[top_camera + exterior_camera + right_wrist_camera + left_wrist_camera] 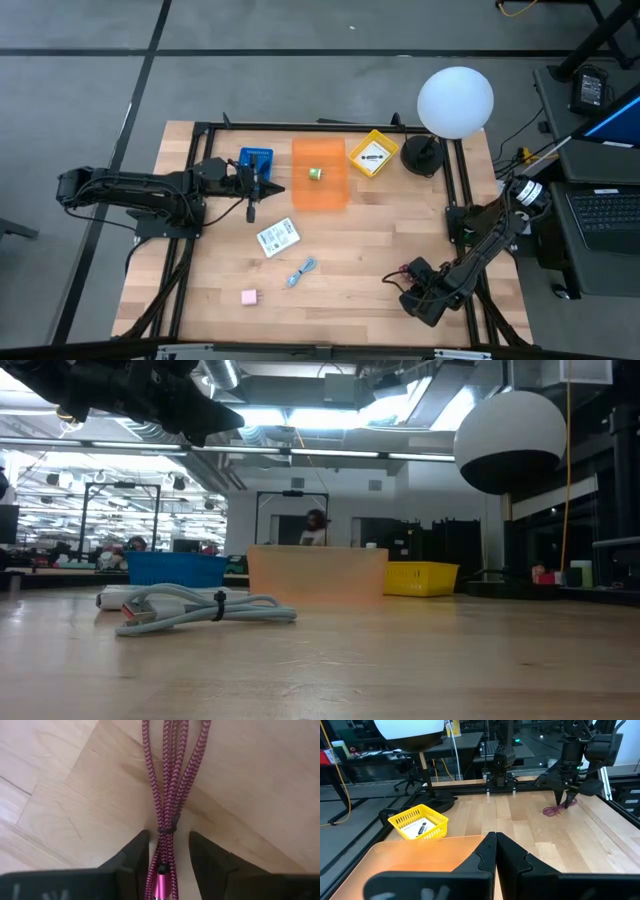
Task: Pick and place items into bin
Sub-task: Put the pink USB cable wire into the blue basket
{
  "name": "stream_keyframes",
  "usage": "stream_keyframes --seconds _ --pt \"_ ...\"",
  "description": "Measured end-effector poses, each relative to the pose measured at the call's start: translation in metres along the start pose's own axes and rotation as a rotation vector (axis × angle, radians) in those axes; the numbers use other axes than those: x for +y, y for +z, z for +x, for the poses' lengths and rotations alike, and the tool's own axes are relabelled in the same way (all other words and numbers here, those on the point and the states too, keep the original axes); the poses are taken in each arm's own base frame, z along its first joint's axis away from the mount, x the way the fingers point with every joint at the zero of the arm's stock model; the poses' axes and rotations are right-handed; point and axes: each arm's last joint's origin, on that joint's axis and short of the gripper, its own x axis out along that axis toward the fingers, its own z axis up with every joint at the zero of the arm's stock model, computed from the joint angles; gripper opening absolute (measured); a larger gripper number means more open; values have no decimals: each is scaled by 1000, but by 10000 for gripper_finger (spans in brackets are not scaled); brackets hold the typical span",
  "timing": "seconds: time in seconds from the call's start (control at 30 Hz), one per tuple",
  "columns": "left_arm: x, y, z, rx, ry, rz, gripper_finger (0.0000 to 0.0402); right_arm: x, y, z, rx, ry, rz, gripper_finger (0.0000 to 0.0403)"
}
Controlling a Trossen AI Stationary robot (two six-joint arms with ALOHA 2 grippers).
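On the counter (380, 250), three bins stand in a row at the far side: one at the left (256, 160), a larger one in the middle (320, 190), a smaller basket (373, 153) to its right. The globe lamp (455, 100) stands right of the basket. My left pincer (270, 188) hangs between the left and middle bins. A packet (277, 236) lies nearer, a cable (301, 271) nearer again, a cube (249, 296) at near left. My right pincer (167, 851) straddles a cord (167, 780) at near right.

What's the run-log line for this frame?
left gripper: shut, beside orange bin | right gripper: open, straddling dark-red cord | cord on table
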Motion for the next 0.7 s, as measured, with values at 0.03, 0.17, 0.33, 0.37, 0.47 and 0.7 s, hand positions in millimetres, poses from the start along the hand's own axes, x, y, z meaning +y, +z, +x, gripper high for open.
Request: stream_keyframes --seconds 0.03,0.17,0.33,0.37,0.47,0.7 --pt "0 0 0 2 0 0 2 0 0 0 2 3 -3 116" --pt "0 0 0 3 0 0 3 1 -1 0 9 14 -21 82" --pt "0 0 0 3 0 0 3 4 -2 -3 14 28 -40 14" --pt "0 0 0 3 0 0 3 4 -2 -3 15 29 -44 9" --pt "0 0 0 4 0 0 2 3 -2 -4 17 30 -47 11" --pt "0 0 0 4 0 0 3 -1 0 -10 23 38 -51 4"
